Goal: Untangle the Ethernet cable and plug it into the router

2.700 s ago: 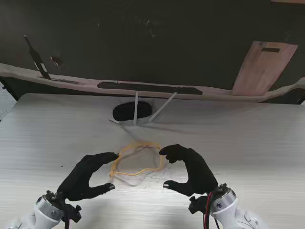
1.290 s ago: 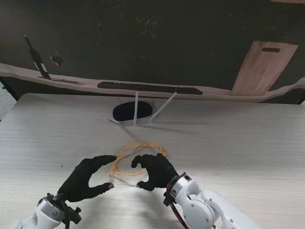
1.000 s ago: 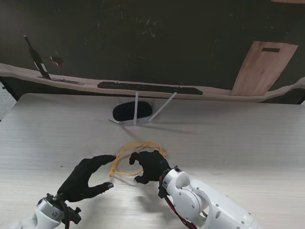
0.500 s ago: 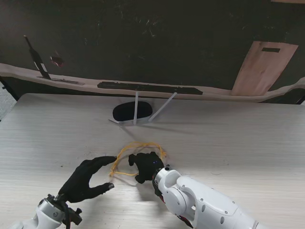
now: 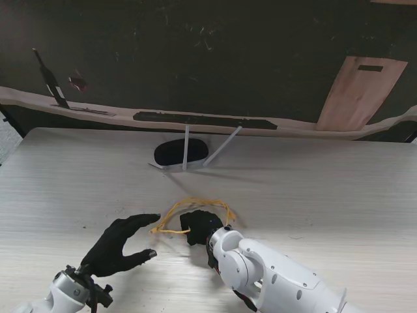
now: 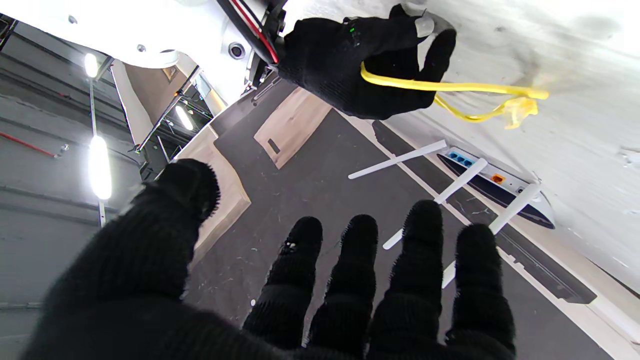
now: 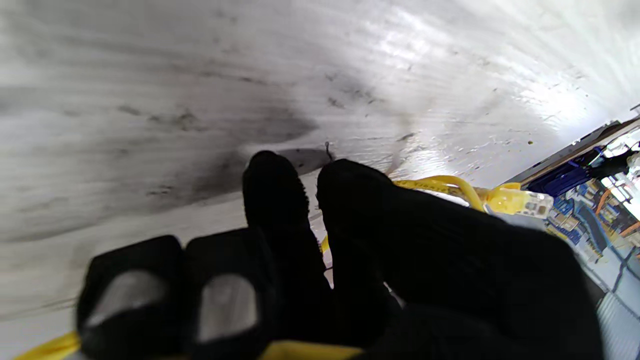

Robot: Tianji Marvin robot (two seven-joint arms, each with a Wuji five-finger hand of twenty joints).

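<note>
A thin yellow Ethernet cable (image 5: 195,203) lies looped on the white table, nearer to me than the router (image 5: 180,152). My right hand (image 5: 199,226) is curled over the near part of the loop with its fingers shut on the cable (image 6: 450,87). One clear plug (image 7: 522,202) sticks out past the right thumb; another cable end (image 6: 517,107) hangs free. My left hand (image 5: 120,240) hovers open just left of the loop, fingers (image 6: 425,260) spread, touching nothing. The router (image 6: 495,187) is black with white antennas and shows blue and orange ports.
The router's white antennas (image 5: 186,147) lean up toward the table's far edge. Beyond that edge lie a long pale board (image 5: 195,120) and a wooden plank (image 5: 359,91) at the far right. The right forearm (image 5: 273,277) crosses the near middle of the table.
My right hand swung left across the table, came down on the cable loop and closed on it. The loop shifted slightly. The left hand stayed put and open.
</note>
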